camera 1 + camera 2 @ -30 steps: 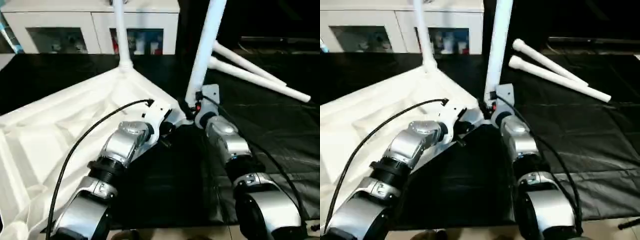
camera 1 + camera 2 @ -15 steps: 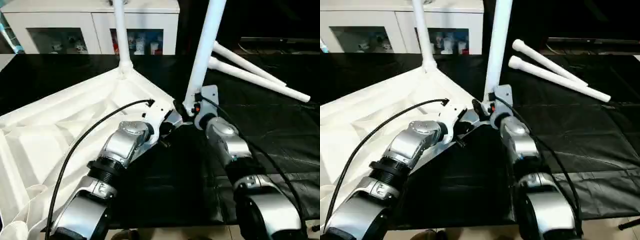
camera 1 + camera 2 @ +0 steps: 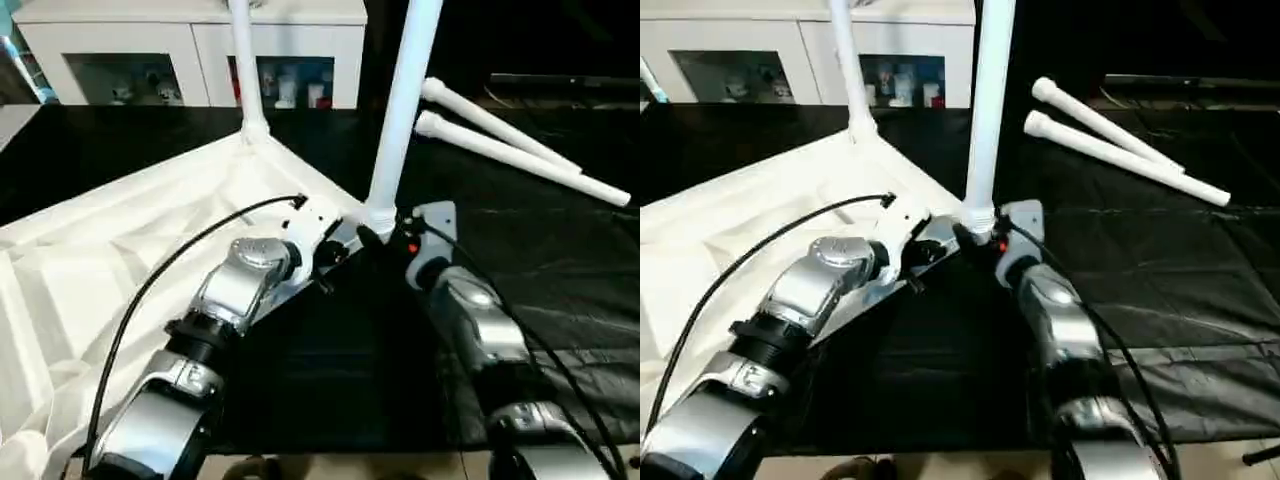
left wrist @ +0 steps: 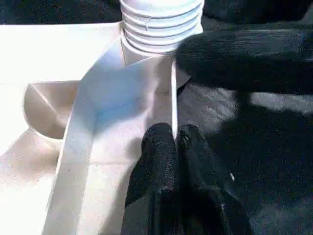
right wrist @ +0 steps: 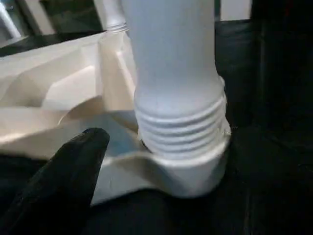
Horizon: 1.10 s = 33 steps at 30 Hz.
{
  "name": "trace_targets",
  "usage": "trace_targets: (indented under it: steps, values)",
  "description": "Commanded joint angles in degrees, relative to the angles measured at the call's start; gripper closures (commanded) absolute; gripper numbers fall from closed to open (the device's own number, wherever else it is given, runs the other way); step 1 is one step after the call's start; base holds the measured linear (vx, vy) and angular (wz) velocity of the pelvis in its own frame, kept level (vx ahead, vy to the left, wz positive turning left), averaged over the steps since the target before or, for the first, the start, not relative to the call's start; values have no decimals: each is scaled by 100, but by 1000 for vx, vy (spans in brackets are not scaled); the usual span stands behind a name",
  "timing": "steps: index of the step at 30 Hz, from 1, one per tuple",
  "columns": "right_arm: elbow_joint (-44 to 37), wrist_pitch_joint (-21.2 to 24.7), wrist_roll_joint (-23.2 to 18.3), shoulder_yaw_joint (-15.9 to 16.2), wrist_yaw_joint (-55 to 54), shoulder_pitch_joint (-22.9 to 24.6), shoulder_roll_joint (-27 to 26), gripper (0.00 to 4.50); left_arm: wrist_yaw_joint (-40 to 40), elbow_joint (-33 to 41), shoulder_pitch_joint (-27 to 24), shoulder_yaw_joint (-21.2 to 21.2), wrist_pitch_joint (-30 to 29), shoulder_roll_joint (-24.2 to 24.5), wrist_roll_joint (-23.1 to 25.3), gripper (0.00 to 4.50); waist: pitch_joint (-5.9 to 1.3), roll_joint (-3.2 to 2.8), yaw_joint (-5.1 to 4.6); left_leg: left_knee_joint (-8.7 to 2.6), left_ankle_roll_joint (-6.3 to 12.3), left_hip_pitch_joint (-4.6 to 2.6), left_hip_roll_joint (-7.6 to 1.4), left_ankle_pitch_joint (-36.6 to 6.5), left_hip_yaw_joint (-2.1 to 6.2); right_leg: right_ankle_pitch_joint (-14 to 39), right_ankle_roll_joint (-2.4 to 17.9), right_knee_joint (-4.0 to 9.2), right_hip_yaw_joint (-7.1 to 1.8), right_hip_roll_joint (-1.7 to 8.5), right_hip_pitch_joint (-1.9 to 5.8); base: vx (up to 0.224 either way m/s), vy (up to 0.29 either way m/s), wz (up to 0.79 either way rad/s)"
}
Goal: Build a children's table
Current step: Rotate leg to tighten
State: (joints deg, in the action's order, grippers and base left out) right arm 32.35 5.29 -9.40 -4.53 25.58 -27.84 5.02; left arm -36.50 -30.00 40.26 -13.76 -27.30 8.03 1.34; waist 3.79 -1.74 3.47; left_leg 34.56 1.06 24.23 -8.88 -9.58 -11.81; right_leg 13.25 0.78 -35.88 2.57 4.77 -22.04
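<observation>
Released since a second ago, the leg (image 3: 398,120) stands half-threaded before the wide-open right gripper (image 3: 385,237); the top's (image 3: 120,260) rim is pinched by the closed left gripper (image 4: 171,147). Unsupported, toppling is risked.

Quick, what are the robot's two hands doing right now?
Left gripper: shut, pinching the table top's rim.
Right gripper: open, beside the leg, holding nothing.

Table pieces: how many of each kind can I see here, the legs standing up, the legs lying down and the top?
Legs standing in corner sockets: 2 (far one, near one)
Legs lying loose on the black mat: 2 ()
Table top, underside up: 1
Total: 5 pieces
</observation>
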Motion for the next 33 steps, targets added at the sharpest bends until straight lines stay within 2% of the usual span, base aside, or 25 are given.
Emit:
trace_targets:
  steps: [1,4,8,9,12,13,16,18,19,21,27,28,33]
  values:
    - [-304,117,-77,8,117,81,84,5,-89,120,140,8,292,72,60,450,-505,-30,36,-345,573,-256,-455,-381,250,-1096,1534,283,-199,453,240,0,0,0]
    - [-954,237,-225,22,583,494,446,5,-373,-100,85,-152,678,190,131,450,-495,-38,59,-354,513,-259,-453,-545,258,-921,1452,315,-205,450,252,0,0,0]
    - [-1370,283,-361,20,946,745,701,5,-650,-244,33,-261,1059,300,156,450,-501,-36,89,-364,452,-265,-467,-606,262,-922,1430,304,-204,449,241,0,0,0]
    - [-1696,387,-450,47,1274,955,948,5,-932,-347,-31,-386,1429,434,197,450,-496,-44,107,-360,449,-267,-460,-634,264,-907,1441,316,-204,452,237,0,0,0]
    - [-2202,694,-764,100,1988,1314,1379,5,-1349,-450,-115,-531,1780,645,206,450,-494,-50,185,-361,478,-282,-482,-734,266,-857,1383,327,-213,462,245,0,0,0]
    - [-2202,694,-764,100,1988,1314,1379,5,-1349,-450,-115,-531,1780,645,206,450,-490,-48,192,-366,469,-283,-487,-772,264,-831,1386,329,-212,462,238,0,0,0]
    - [-2418,817,-854,105,2237,1457,1630,5,-1595,-554,-130,-518,2062,713,150,450,-470,-46,185,-402,330,-293,-492,-1033,263,-396,1424,362,-204,465,221,0,0,0]
    - [-2625,852,-868,176,2569,1568,1958,5,-2003,-614,-186,-582,2516,863,102,450,-460,-36,189,-420,200,-301,-493,-1203,260,-91,1406,396,-215,480,217,0,0,0]
    - [-2686,884,-881,200,2683,1589,2056,5,-2136,-619,-207,-611,2627,914,89,450,-456,-31,200,-423,185,-289,-494,-1208,275,-49,1371,402,-211,484,234,0,0,0]
    - [-2780,893,-893,286,3001,1611,2287,5,-2406,-587,-260,-660,2758,1016,44,450,-456,-26,194,-426,186,-292,-497,-1196,260,-110,1367,384,-215,475,219,0,0,0]
    - [-2587,736,-670,468,3256,1479,2491,5,-2876,-480,-355,-737,3066,1127,-42,450,-460,-25,206,-413,195,-284,-503,-1139,251,-42,1445,378,-210,498,204,0,0,0]
    - [-2521,662,-629,572,3395,1414,2582,5,-3122,-431,-401,-788,3231,1177,-72,450,-469,7,215,-401,216,-282,-498,-1066,252,-94,1459,354,-198,495,208,0,0,0]
    - [-2492,606,-647,768,3719,1324,2672,5,-3592,-263,-505,-885,3354,1275,-192,450,-475,-13,268,-386,308,-287,-508,-964,222,-199,1467,330,-201,489,187,0,0,0]
